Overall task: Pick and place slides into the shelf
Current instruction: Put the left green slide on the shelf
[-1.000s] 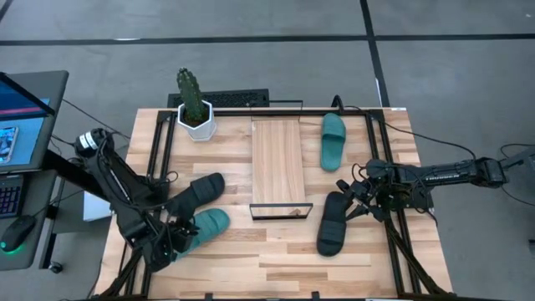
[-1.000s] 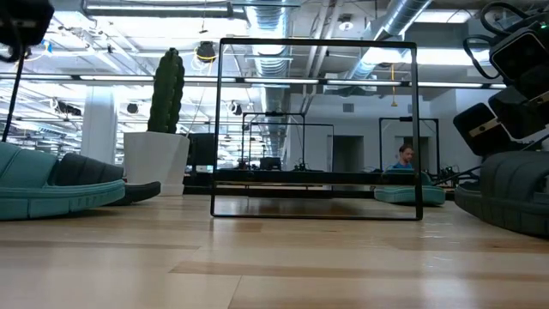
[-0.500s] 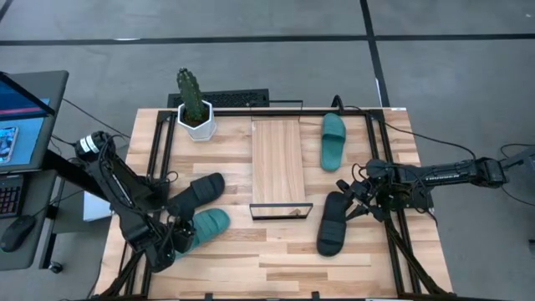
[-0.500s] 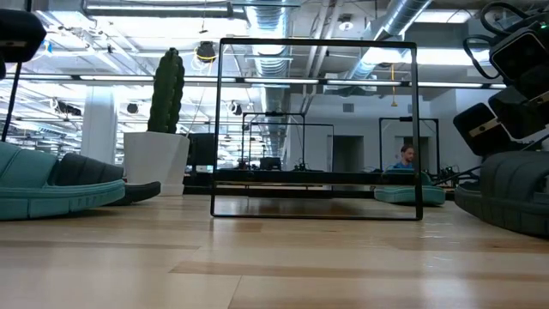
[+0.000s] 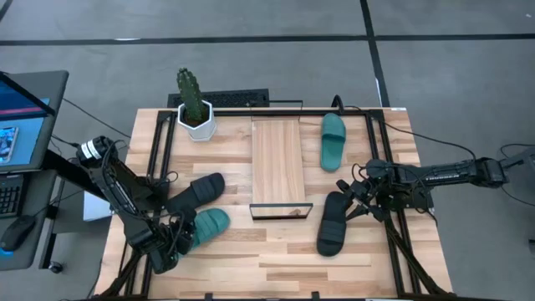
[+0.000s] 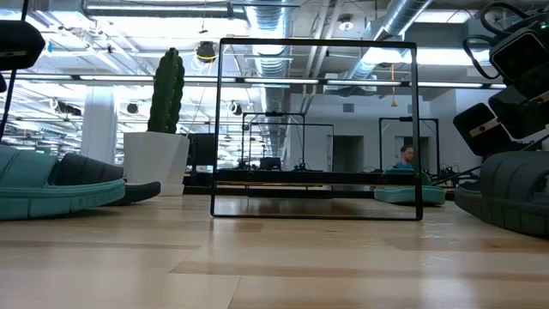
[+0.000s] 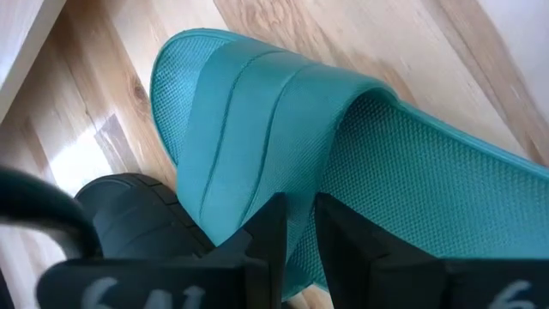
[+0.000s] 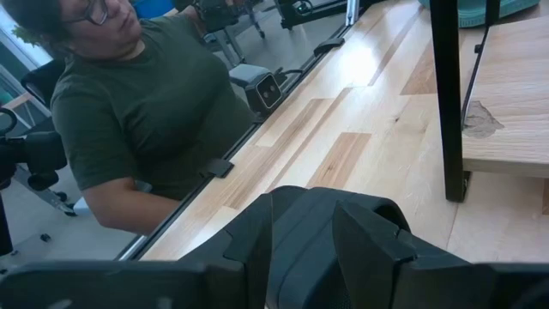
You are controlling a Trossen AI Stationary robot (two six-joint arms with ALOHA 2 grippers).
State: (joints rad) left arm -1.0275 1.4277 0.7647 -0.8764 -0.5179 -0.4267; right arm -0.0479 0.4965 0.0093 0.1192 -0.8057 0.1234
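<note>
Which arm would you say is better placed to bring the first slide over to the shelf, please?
Probably the right. The right gripper is over the black slide, which lies just beside the shelf. The left gripper is also over its teal slide, but farther from the shelf.

Around the light-wood slatted tabletop [image 5: 276,259] — bystanders and clutter

A tall green cactus [image 5: 190,92] stands upright in a white faceted pot [image 5: 196,123] at the table's far left corner; a black keyboard [image 5: 236,99] lies just behind that edge. A monitor with a lit screen [image 5: 18,117] sits off the left side — and a person in a dark green t-shirt [image 8: 141,129] sits beyond the table edge.
</note>
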